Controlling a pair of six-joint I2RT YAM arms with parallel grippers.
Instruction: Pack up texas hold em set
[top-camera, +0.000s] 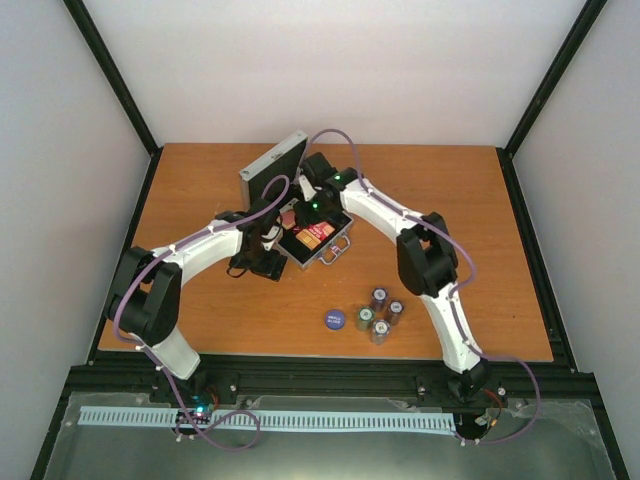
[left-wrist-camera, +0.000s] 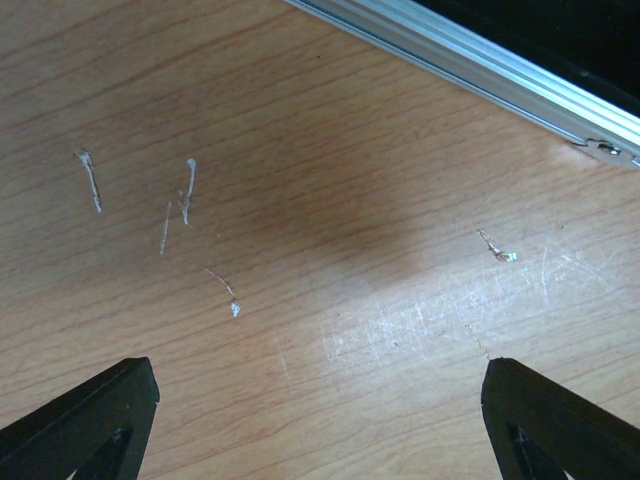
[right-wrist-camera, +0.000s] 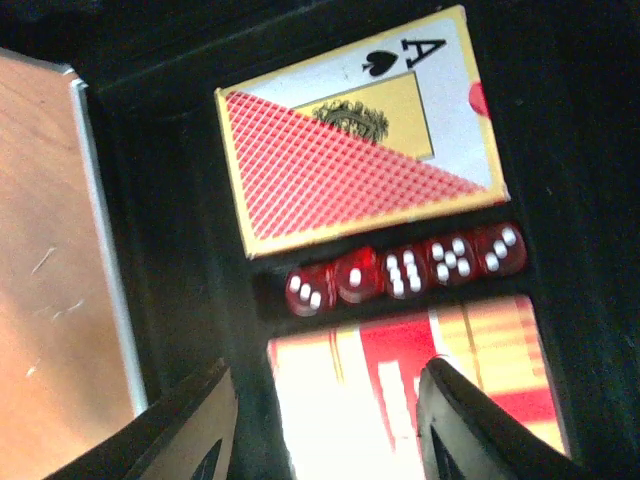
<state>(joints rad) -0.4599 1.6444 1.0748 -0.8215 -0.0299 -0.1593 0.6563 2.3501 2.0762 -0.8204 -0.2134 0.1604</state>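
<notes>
Nearest the lens, right fingers (right-wrist-camera: 190, 430): parted, pinching nothing, poised over the lower card deck (right-wrist-camera: 400, 345), which is washed out by glare. Beyond it, a row of five red dice (right-wrist-camera: 405, 270) lying crosswise in a narrow slot. Then the upper card deck (right-wrist-camera: 340, 170), flat in its own black-lined compartment, ace of spades showing.

Left fingers (left-wrist-camera: 90, 425): spread wide, nothing between, above bare scratched surface (left-wrist-camera: 300, 150) just beside the silver edge of the case (left-wrist-camera: 450, 45).

From above: case open near the middle of the surface, lid (top-camera: 272, 165) standing up on the far-left side, handle (top-camera: 338, 250) facing near right. Long axis on a diagonal from near left to far right. Both wrists crowding over it, hiding most of the interior.

Out on the surface, to the near right of the case and apart from it: blue disc (top-camera: 335, 319), with four chip stacks (top-camera: 380, 330) just beside.
</notes>
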